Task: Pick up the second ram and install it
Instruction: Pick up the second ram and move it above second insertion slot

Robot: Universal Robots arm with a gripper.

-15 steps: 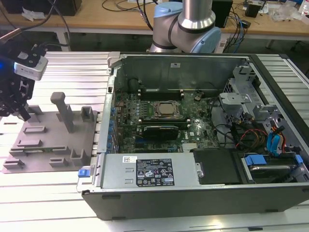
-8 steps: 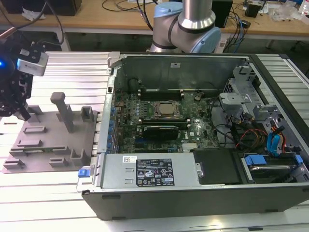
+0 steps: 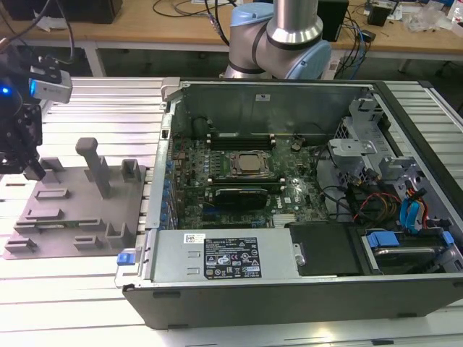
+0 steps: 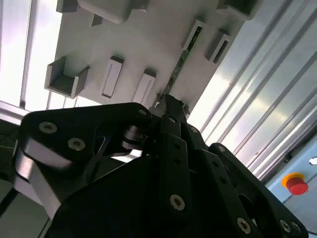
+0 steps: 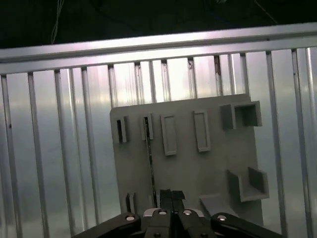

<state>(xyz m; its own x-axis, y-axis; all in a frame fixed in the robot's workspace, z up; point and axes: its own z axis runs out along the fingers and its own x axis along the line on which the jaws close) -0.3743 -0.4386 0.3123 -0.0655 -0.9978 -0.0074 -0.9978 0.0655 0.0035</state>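
Gripper (image 3: 30, 168) is at the exterior view's left, over the grey tray (image 3: 72, 210), near the tray's corner farthest from the PC case (image 3: 253, 289). It's above the tray, not down in it.

Gripper state: in both wrist views the fingers (image 5: 166, 196) look pressed together with nothing between them. Clenched and empty as far as I can see.

The second ram (image 5: 148, 163) sits in the tray, on edge. It's a thin dark strip that runs from a narrow slot near one tray edge toward the opposite edge. In the second wrist view it reads green (image 4: 181, 62), one end in a slot bracket and the other end running right up to the gripper tips (image 4: 171, 104). In the first wrist view the fingertips sit just beside that near end, not around it. Can't tell if they touch it.

The rest of the tray has empty rectangular pockets and a couple of open box-shaped holders (image 5: 247, 183).

The tray lies flat on the slatted metal desk (image 5: 59, 148), and the open case is next to it on the exterior view's right. The motherboard (image 3: 239, 195) is exposed, with the CPU socket (image 3: 249, 165) mid-board. Arm base (image 3: 289, 36) stands behind the case at the desk's far edge.
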